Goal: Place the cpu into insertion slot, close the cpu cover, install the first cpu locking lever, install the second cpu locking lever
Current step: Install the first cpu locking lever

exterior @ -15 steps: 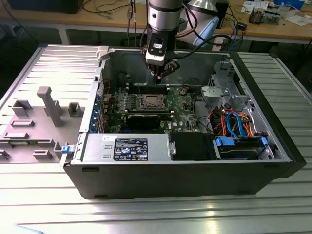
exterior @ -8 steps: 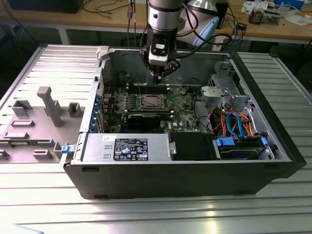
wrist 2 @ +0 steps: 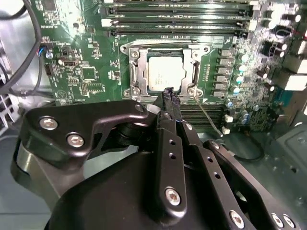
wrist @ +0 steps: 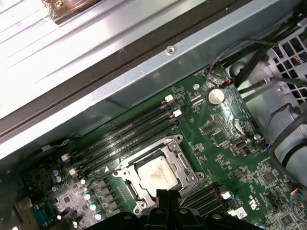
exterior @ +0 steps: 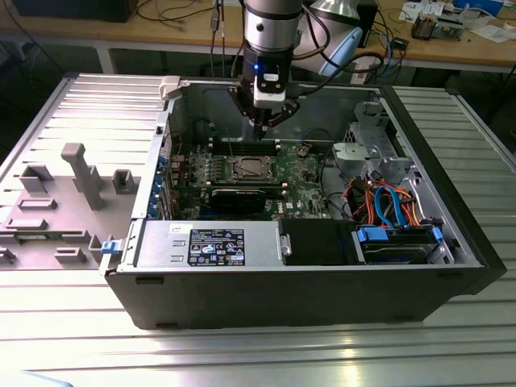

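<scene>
The cpu [wrist 2: 164, 73] lies flat in the insertion slot [wrist 2: 125, 72] on the green board, its silver-grey top showing through the window of the cpu cover [wrist 2: 193, 62], which lies down around it. A thin metal lever [wrist 2: 207, 113] runs out from one socket corner. In the exterior view my gripper [exterior: 262, 125] hangs above and just behind the cpu [exterior: 247, 168]. Its black fingers [wrist 2: 169, 96] are shut together with nothing between them. In the first wrist view the cpu [wrist: 153, 173] and cover [wrist: 178, 155] sit just beyond the fingertips [wrist: 160, 195].
Long memory slots [wrist 2: 177, 21] flank the socket. A black card [exterior: 246, 197], power supply [exterior: 210, 242] and drive cage with coloured cables [exterior: 387, 205] fill the case. The case wall [wrist: 144, 81] rises close behind. A grey fixture plate [exterior: 72, 185] lies at the exterior view's left.
</scene>
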You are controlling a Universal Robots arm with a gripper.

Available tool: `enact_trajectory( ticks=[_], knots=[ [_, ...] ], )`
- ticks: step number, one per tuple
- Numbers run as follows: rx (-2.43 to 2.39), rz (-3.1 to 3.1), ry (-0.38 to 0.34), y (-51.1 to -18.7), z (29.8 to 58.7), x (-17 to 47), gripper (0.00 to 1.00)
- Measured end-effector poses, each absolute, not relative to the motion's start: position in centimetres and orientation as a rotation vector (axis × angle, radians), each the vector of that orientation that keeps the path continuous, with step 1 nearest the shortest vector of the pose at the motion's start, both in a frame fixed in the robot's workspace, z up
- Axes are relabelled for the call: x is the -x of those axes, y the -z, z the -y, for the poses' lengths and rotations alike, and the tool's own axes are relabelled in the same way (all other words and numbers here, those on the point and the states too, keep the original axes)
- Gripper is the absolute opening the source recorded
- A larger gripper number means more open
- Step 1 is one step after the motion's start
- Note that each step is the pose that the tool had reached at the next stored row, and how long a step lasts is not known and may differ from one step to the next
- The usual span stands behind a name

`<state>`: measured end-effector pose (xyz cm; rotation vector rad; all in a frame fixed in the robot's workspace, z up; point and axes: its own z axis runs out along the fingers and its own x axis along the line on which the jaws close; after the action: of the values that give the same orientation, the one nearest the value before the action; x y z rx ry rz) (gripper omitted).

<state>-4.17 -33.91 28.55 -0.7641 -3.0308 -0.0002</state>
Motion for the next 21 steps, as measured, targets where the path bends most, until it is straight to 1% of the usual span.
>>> enact_trajectory(
  ticks=[11, 21],
  knots=[
    [0.427, 3.096, -0.003, -28.49, 33.91, 4.18, 0.11],
    [0.416, 3.098, -0.003, -28.49, 33.91, 4.18, 0.11]
  ],
)
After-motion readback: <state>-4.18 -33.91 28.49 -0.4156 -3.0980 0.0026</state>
